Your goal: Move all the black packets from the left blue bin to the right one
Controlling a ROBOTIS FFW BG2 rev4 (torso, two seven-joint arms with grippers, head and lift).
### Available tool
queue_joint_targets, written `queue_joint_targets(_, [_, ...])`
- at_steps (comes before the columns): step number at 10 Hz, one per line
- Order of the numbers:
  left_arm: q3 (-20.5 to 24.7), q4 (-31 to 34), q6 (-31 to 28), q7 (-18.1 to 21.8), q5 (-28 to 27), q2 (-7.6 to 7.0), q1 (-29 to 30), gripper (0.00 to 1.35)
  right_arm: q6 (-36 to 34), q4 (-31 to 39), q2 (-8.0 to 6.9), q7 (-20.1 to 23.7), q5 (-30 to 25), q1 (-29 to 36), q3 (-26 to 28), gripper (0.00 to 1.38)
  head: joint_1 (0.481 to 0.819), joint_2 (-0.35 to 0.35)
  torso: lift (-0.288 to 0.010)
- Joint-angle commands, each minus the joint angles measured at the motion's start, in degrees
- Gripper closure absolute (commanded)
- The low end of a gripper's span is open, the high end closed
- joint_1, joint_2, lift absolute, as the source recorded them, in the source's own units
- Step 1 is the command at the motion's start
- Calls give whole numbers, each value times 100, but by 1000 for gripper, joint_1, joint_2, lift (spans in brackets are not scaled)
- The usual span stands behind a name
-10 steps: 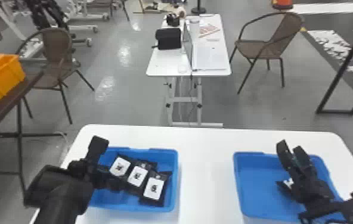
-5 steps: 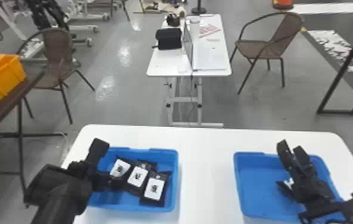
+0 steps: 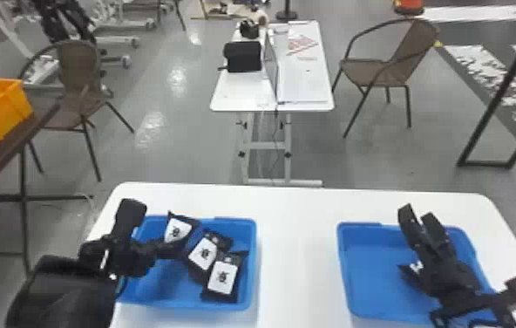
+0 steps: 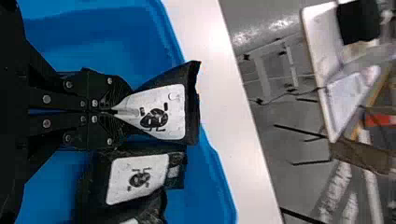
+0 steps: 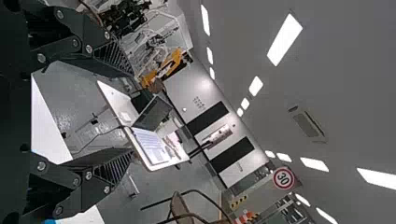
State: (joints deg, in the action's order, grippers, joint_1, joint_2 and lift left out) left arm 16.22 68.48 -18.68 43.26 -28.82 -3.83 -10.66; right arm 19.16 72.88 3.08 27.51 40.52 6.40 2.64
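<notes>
"Where is the black packet (image 3: 179, 229)?"
"Gripped by the left end effector (image 3: 178, 245) over the left blue bin (image 3: 252, 248), two more packets (image 3: 223, 277) inside."
"Right end effector (image 3: 417, 213)?"
"Open, right of that bin."

The round, red-rimmed sign (image 5: 283, 178) in the room behind bears the number 30.

four visible black packets (image 3: 223, 277), two blue bins (image 3: 370, 275)
</notes>
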Motion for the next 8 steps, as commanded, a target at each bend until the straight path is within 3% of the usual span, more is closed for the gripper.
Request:
queue_joint_targets(1, [119, 948, 532, 244, 746, 154, 530, 1208, 0, 34, 0, 43, 0, 10, -26, 499, 695, 55, 0])
queue_joint_targets(2, [-31, 1440, 549, 288, 1089, 216, 793, 1208, 0, 43, 0, 96, 0, 10, -35, 499, 695, 37, 0])
queue_joint_targets(3, [-189, 1492, 839, 420, 1634, 216, 855, 1208, 0, 34, 9, 175, 0, -7, -97, 499, 695, 22, 0])
queue_joint_targets(4, [-470, 1369, 1085, 640, 1907, 128, 767, 1208, -123, 16, 26, 307, -70, -87, -185, 499, 695, -2, 0])
queue_joint_targets(6, [-1165, 640, 1358, 947, 2733, -30, 257, 1208, -387, -160, 88, 615, -211, -429, -404, 541, 695, -42, 0])
queue_joint_targets(8, [-1683, -248, 1534, 1343, 2935, 14, -446, 1208, -387, -221, 88, 720, -325, -684, -589, 501, 695, -66, 0])
